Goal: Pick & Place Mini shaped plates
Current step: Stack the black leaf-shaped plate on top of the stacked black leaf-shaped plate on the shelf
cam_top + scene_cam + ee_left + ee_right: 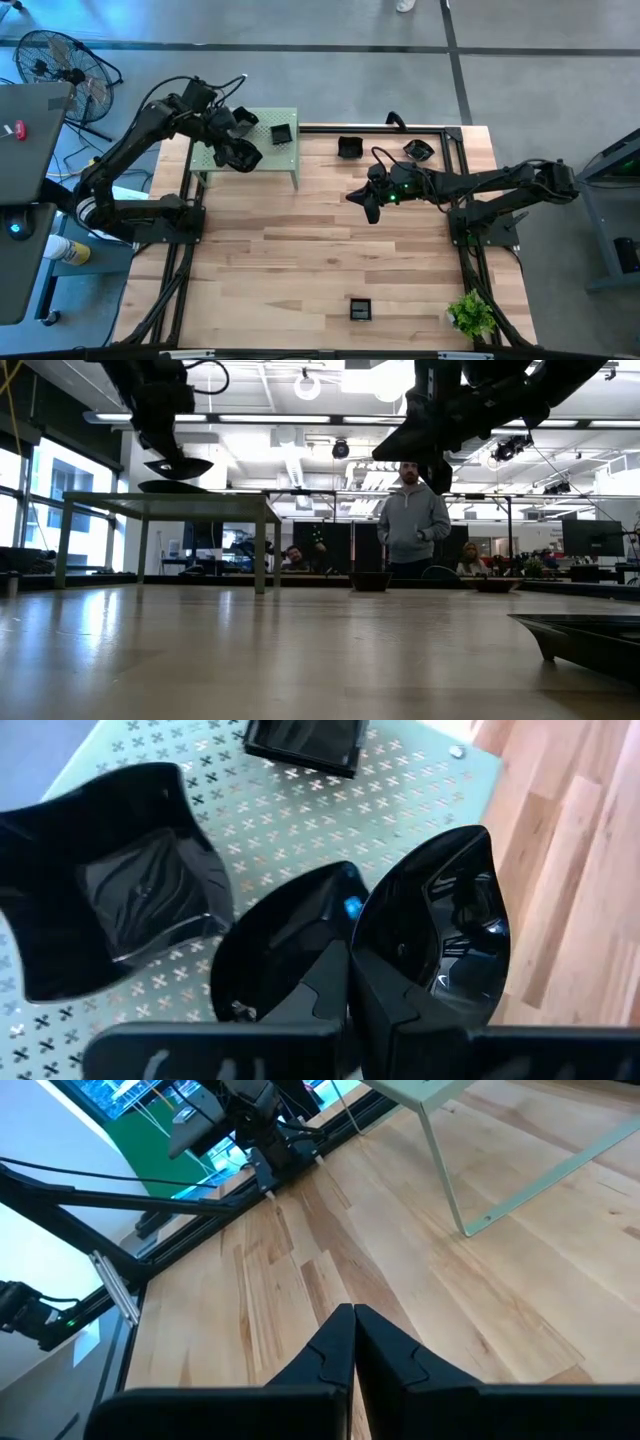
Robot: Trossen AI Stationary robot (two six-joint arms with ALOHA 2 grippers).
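Left tool clamps a leaf-shaped plate, hiding its near rim.

Left gripper apparently holds plate above stand.

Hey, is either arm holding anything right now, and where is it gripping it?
The left pincer pinches a leaf-shaped plate by its rim, over the green stand. The right pincer is shut on nothing.

Bare planks between the arms
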